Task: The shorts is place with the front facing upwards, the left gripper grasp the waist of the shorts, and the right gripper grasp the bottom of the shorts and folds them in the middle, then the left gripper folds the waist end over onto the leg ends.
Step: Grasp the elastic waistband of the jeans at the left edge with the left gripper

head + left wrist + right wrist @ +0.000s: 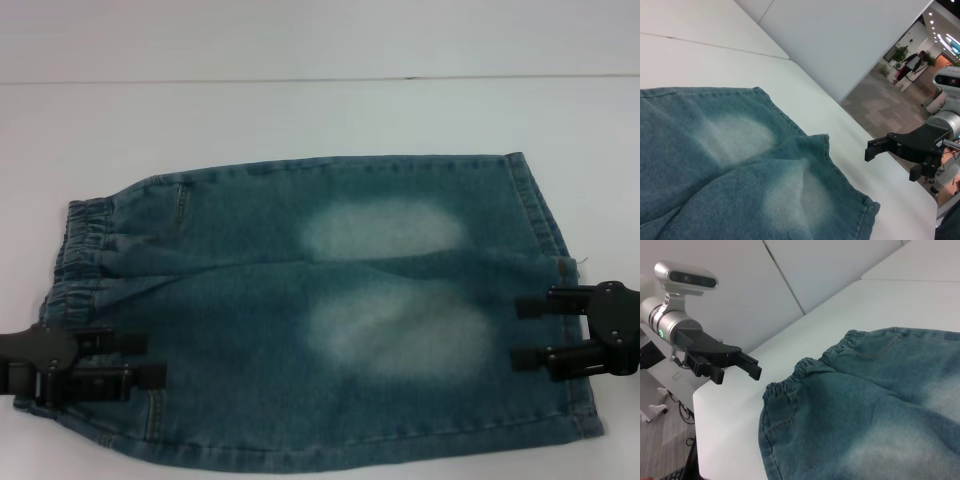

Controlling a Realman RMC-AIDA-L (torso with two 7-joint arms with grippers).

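One pair of shorts (300,320) lay flat, two pale patches up. Left gripper (150,358) and right gripper (520,332), fingers spread, hovered at waist (80,250) and hems (555,270).

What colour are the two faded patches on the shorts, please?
Pale whitish-blue patches against the darker blue denim shorts, clearest in the head view.

White table (300,110) against pale panelled wall (850,35); grey tiled floor (875,102) beyond.
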